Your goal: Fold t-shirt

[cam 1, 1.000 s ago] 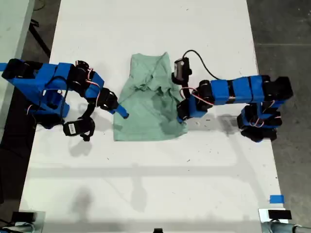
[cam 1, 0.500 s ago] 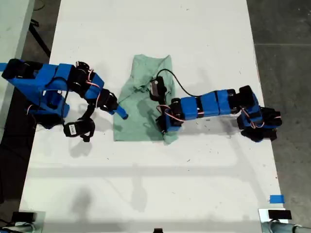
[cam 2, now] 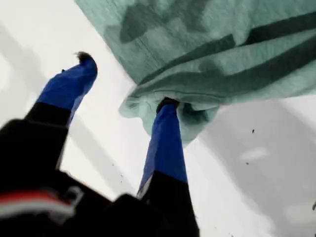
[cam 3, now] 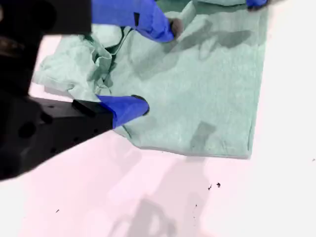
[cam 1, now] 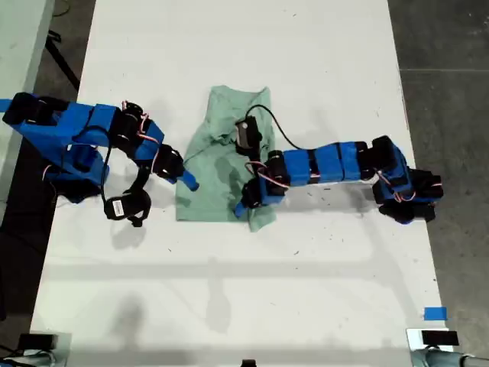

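The white table [cam 1: 321,61] holds the t-shirt [cam 1: 218,164] in the middle of the exterior view. The shirt is soft, light and floppy, so it is best pinched at an edge or a corner. My second gripper [cam 3: 154,66] is spread wide over bunched cloth at the shirt's lower middle. My first gripper [cam 2: 126,86] is spread too, with one finger over the shirt's edge. A second ago the exterior view's right side lay flat. Now it is pulled over toward the left.
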